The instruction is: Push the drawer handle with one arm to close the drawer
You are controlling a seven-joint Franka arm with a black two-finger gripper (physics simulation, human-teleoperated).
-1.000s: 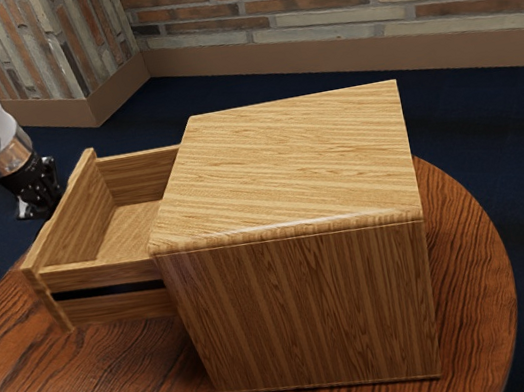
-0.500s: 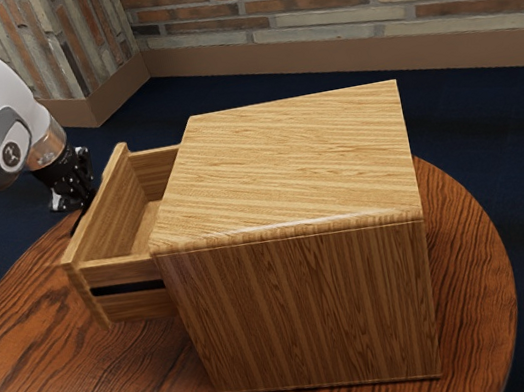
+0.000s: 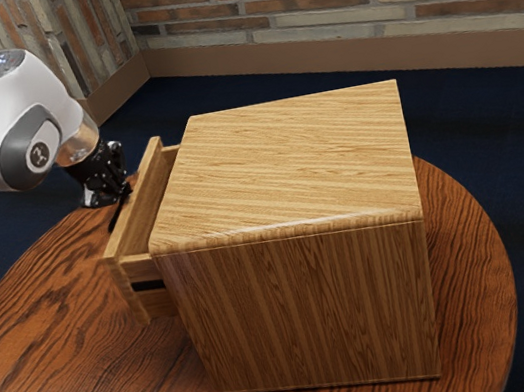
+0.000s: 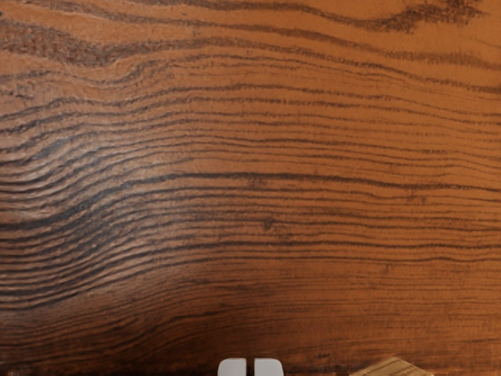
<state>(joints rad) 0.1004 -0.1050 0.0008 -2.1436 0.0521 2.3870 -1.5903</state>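
Wood-grained drawer (image 3: 140, 267) partly out, over round table (image 3: 51, 380) inside its exterior-view-left edge | gripper (image 3: 122, 191) at drawer front, fingertips together | dark handle (image 3: 118, 218) — partly hidden, contact unclear

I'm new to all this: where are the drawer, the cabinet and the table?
Drawer (image 3: 127, 286): exterior view, near end of its front panel.
Cabinet (image 3: 286, 161): exterior view, top surface.
Table (image 3: 55, 344): exterior view, bare top.

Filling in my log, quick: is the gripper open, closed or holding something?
Gripper: closed, its two fingertips almost together, with nothing visibly held between them.
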